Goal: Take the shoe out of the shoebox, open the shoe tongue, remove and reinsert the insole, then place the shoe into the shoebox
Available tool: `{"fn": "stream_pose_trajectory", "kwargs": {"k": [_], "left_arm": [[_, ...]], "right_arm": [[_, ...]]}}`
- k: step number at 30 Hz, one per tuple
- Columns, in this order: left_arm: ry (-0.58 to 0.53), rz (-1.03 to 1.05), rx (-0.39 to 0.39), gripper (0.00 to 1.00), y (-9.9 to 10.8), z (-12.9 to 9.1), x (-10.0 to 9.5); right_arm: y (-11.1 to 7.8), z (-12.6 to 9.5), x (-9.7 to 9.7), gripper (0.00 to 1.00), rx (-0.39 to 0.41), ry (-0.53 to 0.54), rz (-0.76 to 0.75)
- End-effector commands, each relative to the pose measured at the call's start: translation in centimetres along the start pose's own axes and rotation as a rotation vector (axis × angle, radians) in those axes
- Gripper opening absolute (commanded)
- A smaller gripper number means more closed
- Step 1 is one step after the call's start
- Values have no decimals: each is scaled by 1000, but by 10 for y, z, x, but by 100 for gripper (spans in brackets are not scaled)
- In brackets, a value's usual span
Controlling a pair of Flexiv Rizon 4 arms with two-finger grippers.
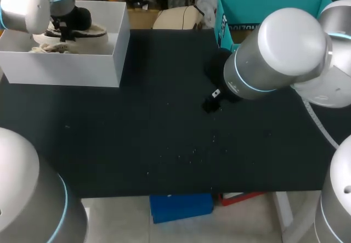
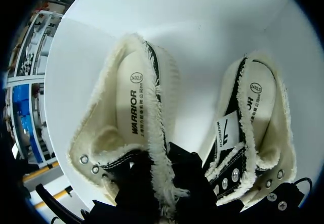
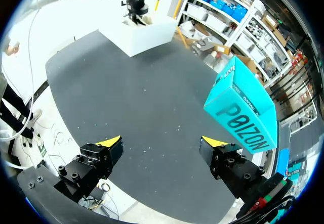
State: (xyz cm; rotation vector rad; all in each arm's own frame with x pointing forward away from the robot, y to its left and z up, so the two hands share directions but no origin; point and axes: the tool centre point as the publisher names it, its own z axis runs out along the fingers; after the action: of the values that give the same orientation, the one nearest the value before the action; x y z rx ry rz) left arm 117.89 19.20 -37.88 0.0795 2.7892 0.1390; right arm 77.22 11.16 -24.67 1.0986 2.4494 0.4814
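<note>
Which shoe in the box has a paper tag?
The shoe beside the left claw, with the white tag by its eyelets; the other shoe, whose frayed edge meets the claw, has none.

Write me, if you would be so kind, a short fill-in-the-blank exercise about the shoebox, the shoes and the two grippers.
1. The left gripper is down inside the ____ shoebox.
2. That shoebox holds ____ shoes.
3. The right gripper hangs above the black table with its jaws ____.

Missing words: white; two; open.
</note>
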Motion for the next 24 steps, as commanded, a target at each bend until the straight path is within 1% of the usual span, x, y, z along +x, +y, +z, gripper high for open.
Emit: {"fn": "stream_pose_trajectory", "kwargs": {"k": [1,2,3,4,5,7,11,12,14,15,16,17,18,19,24], "left_arm": [[13,8,1,0,-4,16,-4],[19,15,2,0,-5,17,-3],[24,27,-1,46,-7,18,-1],[26,30,9,100,-8,16,1],[28,28,11,100,-8,12,3],[38,29,50,100,-7,0,3],[50,38,62,100,-3,-39,0],[60,36,68,96,-2,-50,-1],[69,41,68,95,0,-74,-3],[86,41,79,91,0,-85,-3],[95,52,75,89,0,-95,-3],[93,52,71,90,-1,-103,-2],[106,54,62,94,-2,-112,0],[125,67,47,100,-2,-119,3],[185,21,41,100,-1,-148,23]], "right_arm": [[-1,1,0,100,-2,2,1],[-1,1,0,100,-2,2,1],[-1,1,0,100,-2,2,1],[-1,1,0,100,-2,2,1],[-1,1,0,100,-2,2,1],[-1,1,0,100,-2,2,1],[-1,1,0,100,-2,2,1],[-1,1,0,100,-2,2,1],[-1,1,0,100,-2,2,1],[-1,1,0,100,-2,2,1],[-1,1,0,100,-2,2,1],[-1,1,0,100,-2,2,1],[-1,1,0,100,-2,2,1],[-1,1,0,100,-2,2,1],[-1,1,0,100,-2,2,1]]}}
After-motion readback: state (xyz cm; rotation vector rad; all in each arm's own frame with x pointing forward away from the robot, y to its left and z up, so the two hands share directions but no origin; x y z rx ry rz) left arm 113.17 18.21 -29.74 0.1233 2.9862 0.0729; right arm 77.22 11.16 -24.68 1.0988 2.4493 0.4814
